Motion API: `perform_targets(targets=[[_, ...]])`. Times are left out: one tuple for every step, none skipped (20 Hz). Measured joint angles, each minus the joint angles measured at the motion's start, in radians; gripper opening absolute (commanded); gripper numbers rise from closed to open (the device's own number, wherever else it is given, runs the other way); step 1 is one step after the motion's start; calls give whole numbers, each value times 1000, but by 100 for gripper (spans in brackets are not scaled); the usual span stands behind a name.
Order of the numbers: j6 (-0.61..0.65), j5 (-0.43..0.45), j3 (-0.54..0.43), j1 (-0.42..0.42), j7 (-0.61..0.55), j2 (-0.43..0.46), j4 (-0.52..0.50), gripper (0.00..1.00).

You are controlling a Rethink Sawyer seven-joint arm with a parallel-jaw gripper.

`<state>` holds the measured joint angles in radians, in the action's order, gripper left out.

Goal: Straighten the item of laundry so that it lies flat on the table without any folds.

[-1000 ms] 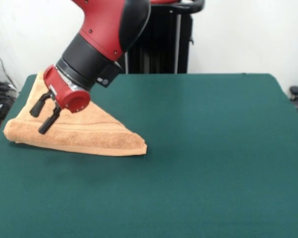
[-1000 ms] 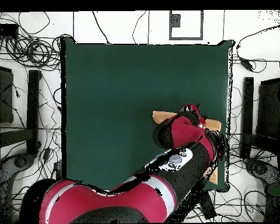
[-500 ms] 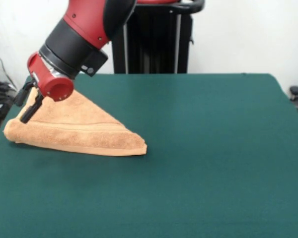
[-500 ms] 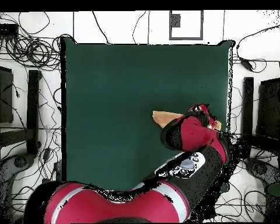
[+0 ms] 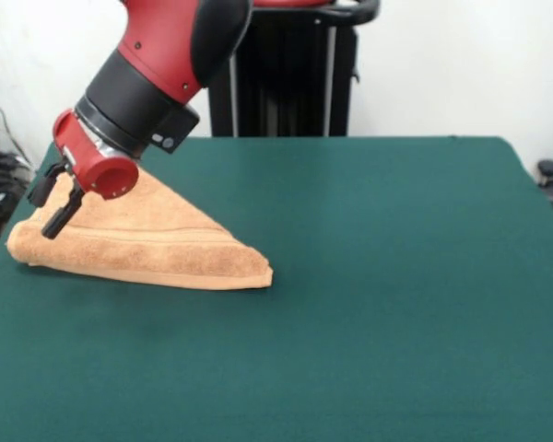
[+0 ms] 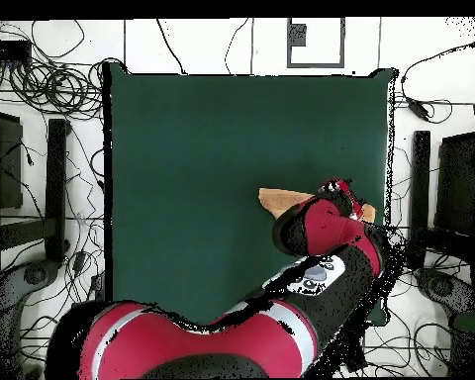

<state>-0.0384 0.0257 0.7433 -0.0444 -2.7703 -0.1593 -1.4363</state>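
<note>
The towel (image 5: 143, 238) lies folded into a triangle at one side edge of the green surface (image 5: 387, 276), doubled over on itself, so it is still far from flat. Its long folded edge runs along the near side, from a rounded corner close to the surface's side edge out to a sharper corner pointing toward the middle. The third corner sits further back, toward the surface's far side, mostly behind the arm.

The claw (image 5: 52, 201) hangs at the end of the tilted red wrist, over the towel's outer part, close to that side edge. Its two black fingers (image 5: 61, 210) are spread a little with nothing between them, and the tips look well above the cloth rather than on it. From above, the arm covers most of the towel, and only an orange sliver (image 6: 281, 197) shows past it.

What matters next, I'd say, is that the loose top layer lies directly below and slightly inward of the claw, with the open stretch of the surface beyond the sharp corner. A pinch on the upper layer near the outer corner seems the likely need, taking only one layer.
</note>
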Motion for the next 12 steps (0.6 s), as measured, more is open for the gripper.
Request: perform_targets(targets=[[0,0,0,-2,0,5,0,100],[0,-1,0,-3,0,10,0,100],[0,-1,0,-4,0,14,0,100],[0,-2,0,-8,0,28,0,100],[0,-2,0,-9,0,33,0,100],[0,-3,0,-10,0,37,0,100],[0,-3,0,-11,0,49,0,100],[0,-3,0,-11,0,55,0,100],[0,-3,0,-11,0,57,0,100],[0,-3,0,-11,0,67,-3,100],[0,-3,0,-11,0,70,-4,100],[0,-3,0,-10,0,74,-6,100]])
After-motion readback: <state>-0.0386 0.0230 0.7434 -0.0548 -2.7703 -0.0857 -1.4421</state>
